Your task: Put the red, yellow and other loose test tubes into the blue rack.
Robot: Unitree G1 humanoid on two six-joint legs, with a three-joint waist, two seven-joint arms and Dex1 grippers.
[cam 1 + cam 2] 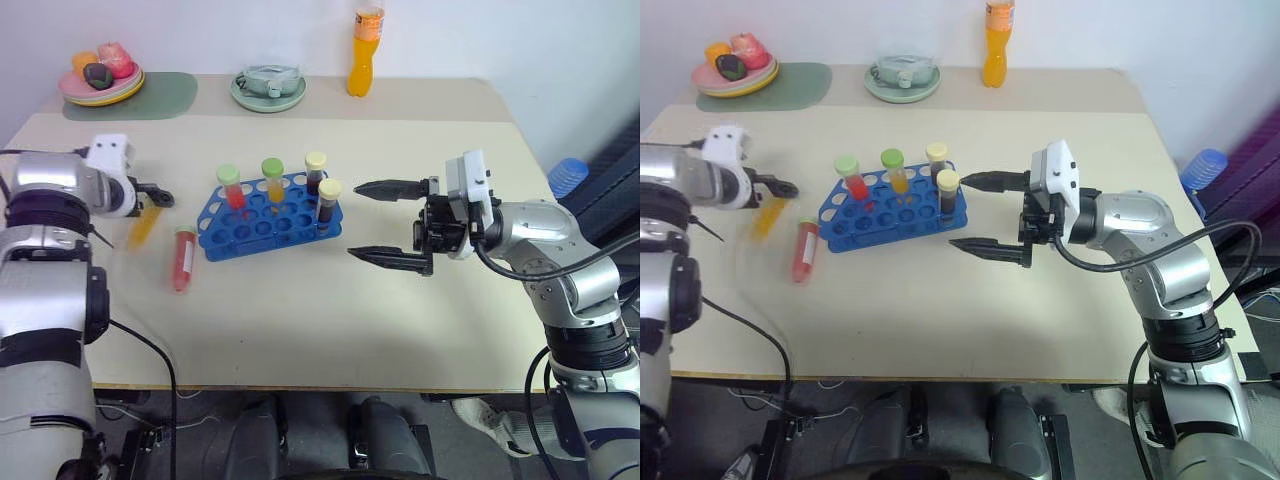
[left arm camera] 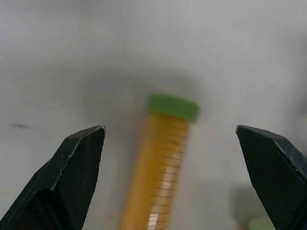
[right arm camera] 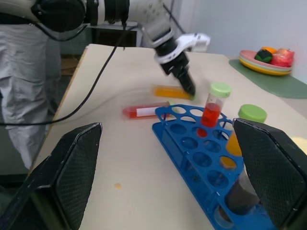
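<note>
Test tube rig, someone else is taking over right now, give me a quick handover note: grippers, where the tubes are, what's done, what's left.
Left gripper: open, empty, poised over the loose yellow tube lying on the table left of the blue rack.
Right gripper: open, empty, held above the table to the right of the rack.
Done: four capped tubes stand in the rack, one red, one orange-yellow, two dark.
Left: the yellow tube and the red tube, which lies flat between the yellow tube and the rack. Neither is gripped yet.
</note>
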